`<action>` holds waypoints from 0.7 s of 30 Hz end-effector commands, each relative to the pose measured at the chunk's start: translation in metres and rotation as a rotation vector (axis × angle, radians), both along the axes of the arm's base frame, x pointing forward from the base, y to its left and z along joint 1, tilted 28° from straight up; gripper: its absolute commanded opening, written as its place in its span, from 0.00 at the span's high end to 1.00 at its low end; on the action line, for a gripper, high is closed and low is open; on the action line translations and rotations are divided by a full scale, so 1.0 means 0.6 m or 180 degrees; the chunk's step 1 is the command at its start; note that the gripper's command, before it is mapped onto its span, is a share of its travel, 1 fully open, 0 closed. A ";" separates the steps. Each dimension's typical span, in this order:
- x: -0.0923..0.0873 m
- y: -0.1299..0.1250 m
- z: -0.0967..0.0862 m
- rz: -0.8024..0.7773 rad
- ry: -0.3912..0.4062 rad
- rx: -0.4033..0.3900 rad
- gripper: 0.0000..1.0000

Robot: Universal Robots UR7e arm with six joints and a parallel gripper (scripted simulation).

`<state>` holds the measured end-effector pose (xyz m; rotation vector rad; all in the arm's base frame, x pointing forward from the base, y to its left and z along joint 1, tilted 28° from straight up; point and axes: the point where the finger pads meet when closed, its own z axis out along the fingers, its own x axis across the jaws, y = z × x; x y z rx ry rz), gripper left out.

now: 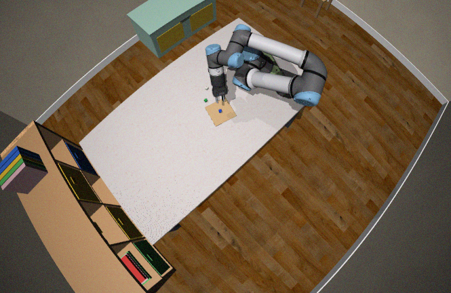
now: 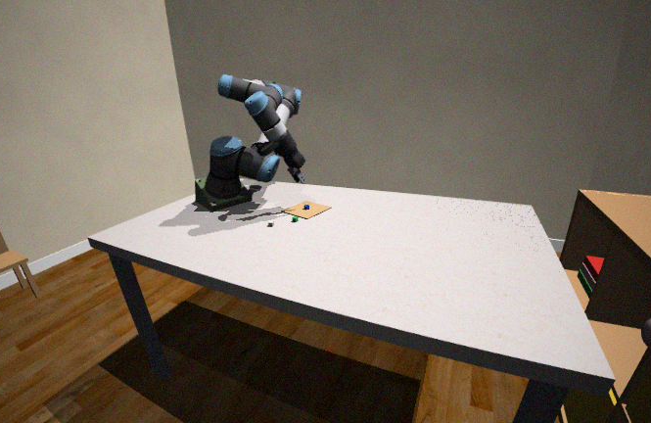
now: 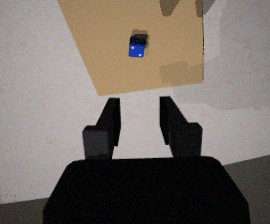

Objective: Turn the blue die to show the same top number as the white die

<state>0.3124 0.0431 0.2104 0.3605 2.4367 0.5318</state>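
wood floor | grey walls | shelf unit | possibly chair
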 end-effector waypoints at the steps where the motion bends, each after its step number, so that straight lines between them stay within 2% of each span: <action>1: 0.004 0.001 0.002 -0.0152 0.0308 -0.0222 0.36; 8: 0.003 0.008 0.005 -0.0256 0.0431 -0.0412 0.36; 21: 0.009 0.015 0.011 -0.0380 0.0466 -0.0578 0.36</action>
